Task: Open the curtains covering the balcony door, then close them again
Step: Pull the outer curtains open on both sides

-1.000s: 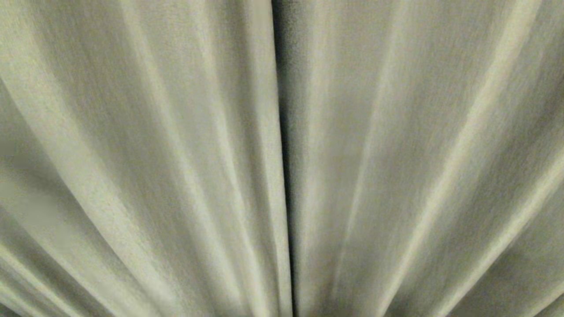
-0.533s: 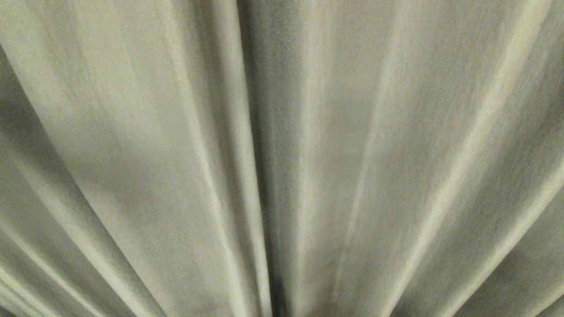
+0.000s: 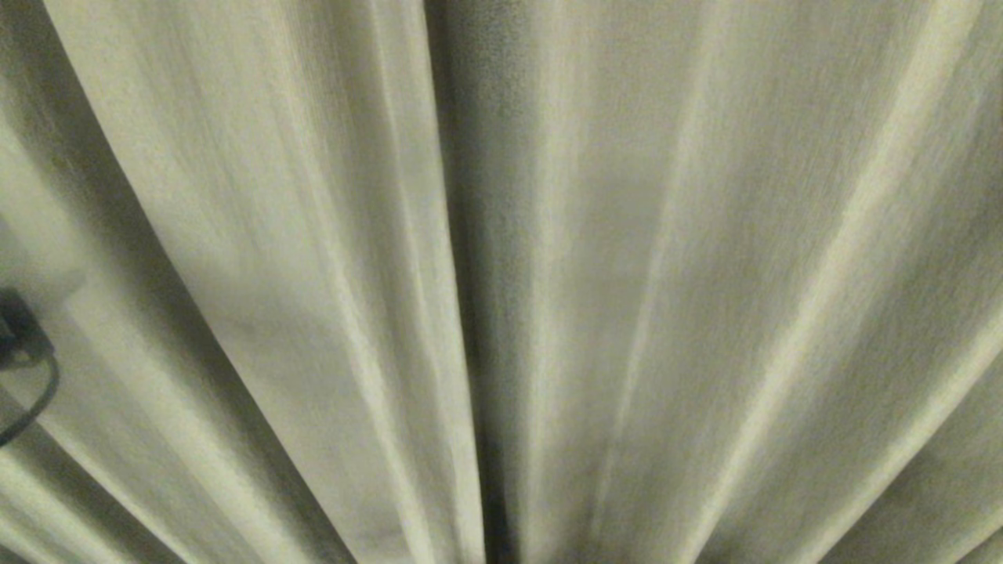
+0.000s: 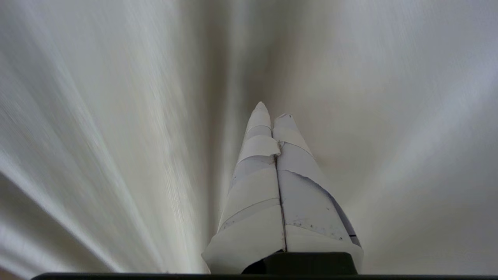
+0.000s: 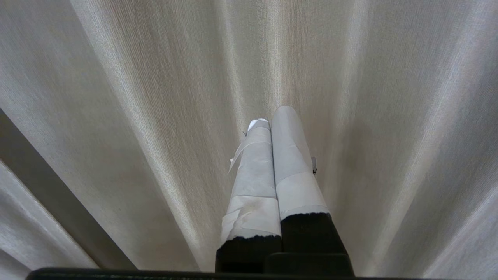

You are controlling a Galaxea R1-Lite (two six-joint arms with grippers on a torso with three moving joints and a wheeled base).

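Two cream curtains fill the head view from edge to edge, their soft pleats fanning outward toward the top of the frame, with the inner edges meeting along a dark vertical seam just left of centre. The balcony door is covered and cannot be seen. At the far left edge of that view a dark piece of hardware with a looping cable juts in against the fabric, probably part of the left arm, though too little shows to be sure. The left gripper points at the cloth beside a shadowed fold, its white-taped fingers pressed flat together with nothing between them; whether the tips touch the fabric cannot be told. The right gripper faces the pleats likewise, taped fingers closed side by side and empty.
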